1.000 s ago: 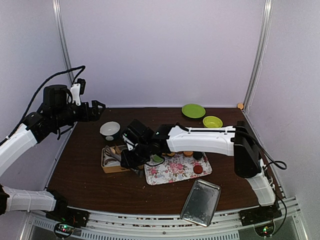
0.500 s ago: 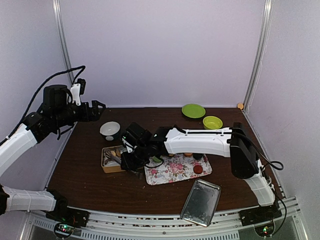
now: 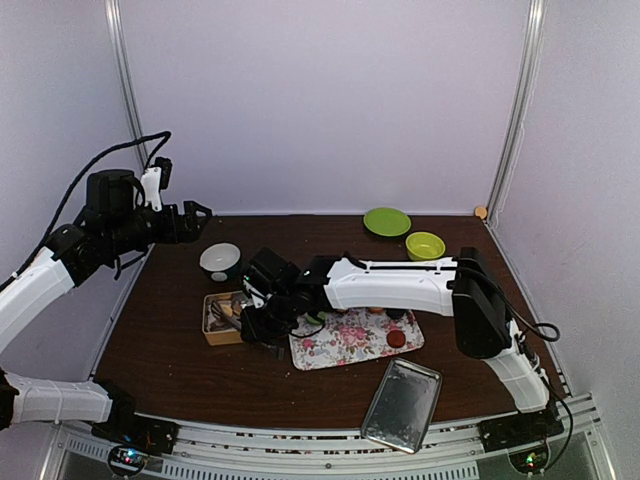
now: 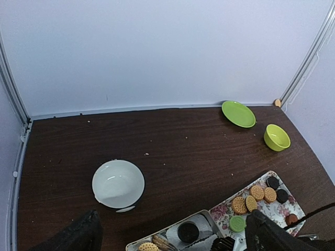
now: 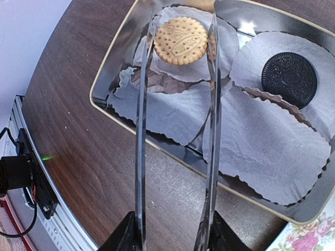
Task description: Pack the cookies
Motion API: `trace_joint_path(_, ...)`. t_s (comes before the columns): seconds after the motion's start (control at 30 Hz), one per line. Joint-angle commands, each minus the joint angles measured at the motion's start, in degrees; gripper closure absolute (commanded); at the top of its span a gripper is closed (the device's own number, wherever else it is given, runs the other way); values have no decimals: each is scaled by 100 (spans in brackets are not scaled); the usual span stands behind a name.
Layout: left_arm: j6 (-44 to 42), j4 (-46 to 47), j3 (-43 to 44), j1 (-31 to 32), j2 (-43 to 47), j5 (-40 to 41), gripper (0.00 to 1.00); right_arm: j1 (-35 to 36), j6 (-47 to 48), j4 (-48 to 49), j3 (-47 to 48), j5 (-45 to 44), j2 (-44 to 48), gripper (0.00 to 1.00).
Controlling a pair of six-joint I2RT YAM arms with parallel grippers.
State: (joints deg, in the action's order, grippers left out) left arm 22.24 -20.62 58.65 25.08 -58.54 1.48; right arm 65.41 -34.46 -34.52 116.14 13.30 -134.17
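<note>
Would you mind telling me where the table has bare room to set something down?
The table is bare between the white bowl and the green plate, and at the near left in front of the tin. The middle is crowded: tin, floral tray and right arm.

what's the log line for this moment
right end effector: over tin, fingers either side of yellow cookie in liner, grip unclear | left end effector: open, empty | black cookie: in tin | more cookies: on tray
</note>
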Motion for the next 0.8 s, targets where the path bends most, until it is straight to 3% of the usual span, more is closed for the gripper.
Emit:
trace_joint_path(0.0, 44, 304, 119, -30, 37, -80, 2, 27, 7, -36, 190, -20, -1, 59)
trace_joint_path(0.53, 61, 322, 111, -32, 1, -110, 2, 18, -4, -76, 441, 79, 399, 50)
trace_joint_path(0.77, 66, 322, 109, -31, 1, -119, 2, 14, 48, -214, 298, -68, 1012, 50)
